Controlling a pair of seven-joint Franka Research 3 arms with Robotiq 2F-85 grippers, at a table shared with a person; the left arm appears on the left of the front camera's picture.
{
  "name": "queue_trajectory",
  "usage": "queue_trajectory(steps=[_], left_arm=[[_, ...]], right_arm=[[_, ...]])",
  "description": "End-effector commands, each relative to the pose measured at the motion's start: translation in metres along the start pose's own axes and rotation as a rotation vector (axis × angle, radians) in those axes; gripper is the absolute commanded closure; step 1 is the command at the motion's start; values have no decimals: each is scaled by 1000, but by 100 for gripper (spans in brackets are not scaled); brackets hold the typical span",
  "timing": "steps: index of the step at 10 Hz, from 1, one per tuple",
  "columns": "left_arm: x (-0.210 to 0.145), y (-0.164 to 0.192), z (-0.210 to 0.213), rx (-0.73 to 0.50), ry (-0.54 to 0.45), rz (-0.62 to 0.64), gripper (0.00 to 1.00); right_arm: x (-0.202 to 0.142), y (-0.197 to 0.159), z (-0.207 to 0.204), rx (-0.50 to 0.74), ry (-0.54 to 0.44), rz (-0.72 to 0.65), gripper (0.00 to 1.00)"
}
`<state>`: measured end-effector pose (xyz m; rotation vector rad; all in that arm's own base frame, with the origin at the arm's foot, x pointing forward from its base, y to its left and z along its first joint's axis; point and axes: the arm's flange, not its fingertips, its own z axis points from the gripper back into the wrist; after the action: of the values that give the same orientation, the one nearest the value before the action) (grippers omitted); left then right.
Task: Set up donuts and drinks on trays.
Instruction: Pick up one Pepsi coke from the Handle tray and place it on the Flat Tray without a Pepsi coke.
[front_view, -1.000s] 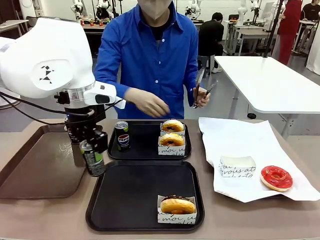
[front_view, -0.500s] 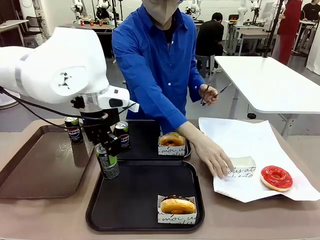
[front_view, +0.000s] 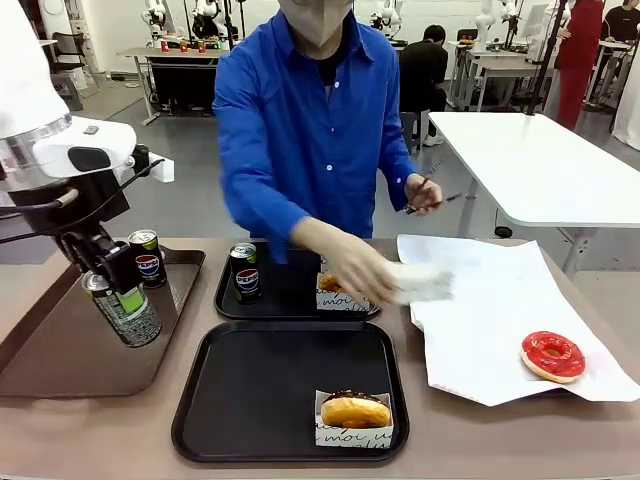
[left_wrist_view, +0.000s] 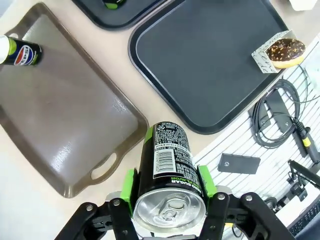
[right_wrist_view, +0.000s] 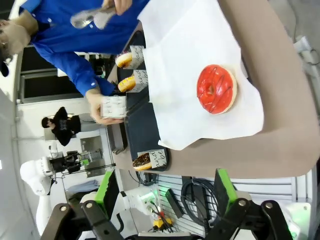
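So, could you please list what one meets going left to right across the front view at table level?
Brown tray → can in the left gripper → near black tray → boxed donut → white paper sheet → red-iced donut.

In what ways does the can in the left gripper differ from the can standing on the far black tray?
The can in the left gripper is tilted and lifted above the brown tray; the can on the far black tray stands upright by itself. The held can shows bright green trim, while the standing one shows the round red-white-blue logo. Both are small dark cans with silver tops.
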<state>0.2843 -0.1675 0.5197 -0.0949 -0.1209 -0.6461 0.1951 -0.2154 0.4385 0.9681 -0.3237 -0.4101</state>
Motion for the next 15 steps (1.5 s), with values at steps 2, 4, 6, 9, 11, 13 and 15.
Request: queue_trajectory(steps=[2, 4, 6, 9, 11, 13, 15], left_arm=[[20, 6, -12, -29, 2, -4, 41], [14, 0, -16, -25, -10, 15, 41], [19, 4, -13, -23, -2, 9, 41], [19, 3, -14, -14, 5, 1, 41], [26, -1, -17, -6, 16, -14, 41], [56, -15, -27, 33, 45, -53, 41], [84, -33, -45, 84, 67, -59, 41]], right_arm=[[-1, 0, -1, -2, 8, -2, 0], [-1, 0, -1, -2, 8, -2, 0], [-1, 0, -1, -2, 8, -2, 0], [-1, 0, -1, -2, 8, -2, 0], [-1, 0, -1, -2, 8, -2, 0], [-1, 0, -1, -2, 8, -2, 0], [-1, 0, -1, -2, 8, -2, 0]])
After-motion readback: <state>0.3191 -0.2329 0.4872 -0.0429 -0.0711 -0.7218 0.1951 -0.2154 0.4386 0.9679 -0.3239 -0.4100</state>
